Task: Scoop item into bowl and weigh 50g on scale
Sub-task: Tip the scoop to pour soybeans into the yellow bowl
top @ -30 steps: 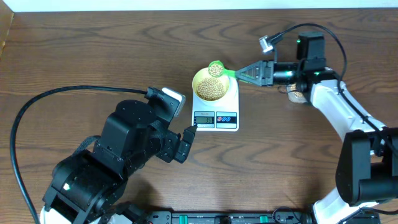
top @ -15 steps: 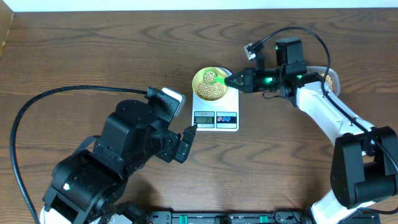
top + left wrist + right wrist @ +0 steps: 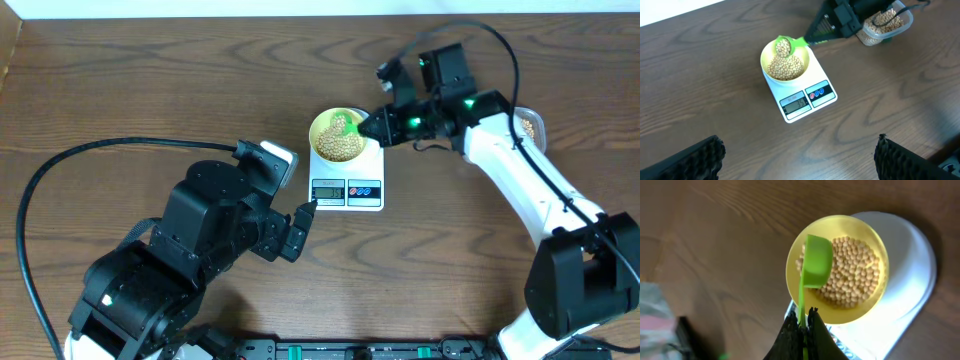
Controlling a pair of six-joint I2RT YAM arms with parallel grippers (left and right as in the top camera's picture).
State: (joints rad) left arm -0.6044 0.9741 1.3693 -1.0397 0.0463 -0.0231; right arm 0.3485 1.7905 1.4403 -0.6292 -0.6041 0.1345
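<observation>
The dark brown wooden table (image 3: 120, 80) carries everything in its middle, toward the far edge. The left gripper (image 3: 799, 145) hangs over the near-left part with its fingers spread wide and nothing between them, so it poses little risk.

The flat white digital kitchen scale (image 3: 372, 160) sits mid-table. Its display reads about 35 g, so the weight is still roughly 15 g short of 50 g. A clear rectangular plastic tub (image 3: 530, 125) of spare beans stands well apart, toward the far right.

The small round pale yellow bowl (image 3: 322, 128) rests on the scale's platform and already looks well filled. The right gripper (image 3: 385, 125) is clamped on the handle of a bright green plastic scoop (image 3: 345, 122), which hovers loaded over the bowl's far rim.

The small round tan beans (image 3: 343, 145) are the likely trouble. Tipping the whole scoop at once would probably overshoot the target. Pouring this near the rim could send beans rolling onto the platform or table. If the scoop touches the bowl, it would falsify the reading or shift the bowl.
</observation>
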